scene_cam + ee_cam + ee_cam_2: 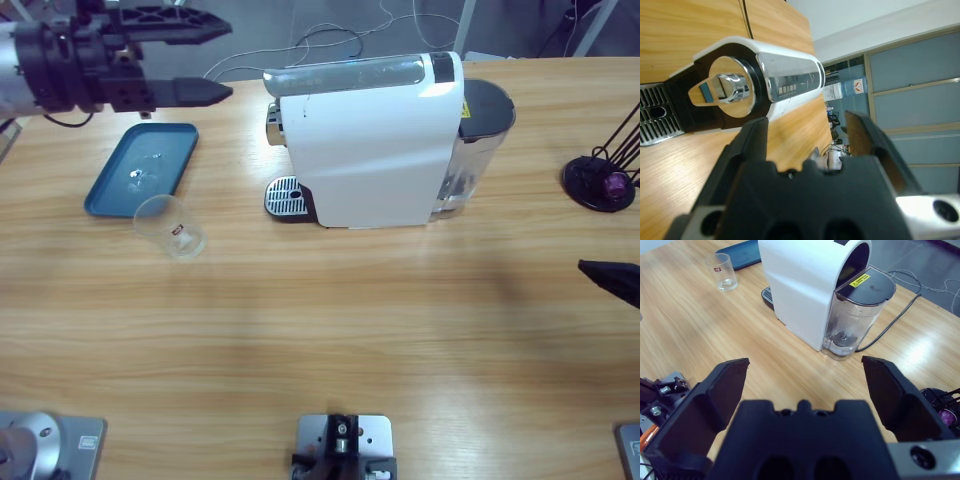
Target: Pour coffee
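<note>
A white coffee machine stands at the table's middle back, its metal drip grate facing left. A small clear glass cup stands on the wood left of the grate, beside a blue tray. The cup looks clear and the coffee is out of view. My left gripper hovers open above the tray's far end, pointing at the machine's front; its wrist view shows the chrome spout ahead of the gripper. My right gripper is open wide, low at the table's right edge, holding nothing.
A water tank with a dark lid sits at the machine's back, its cable trailing off the table. A black capsule stand with a purple capsule is at the far right. Bare wood spreads across the front half of the table.
</note>
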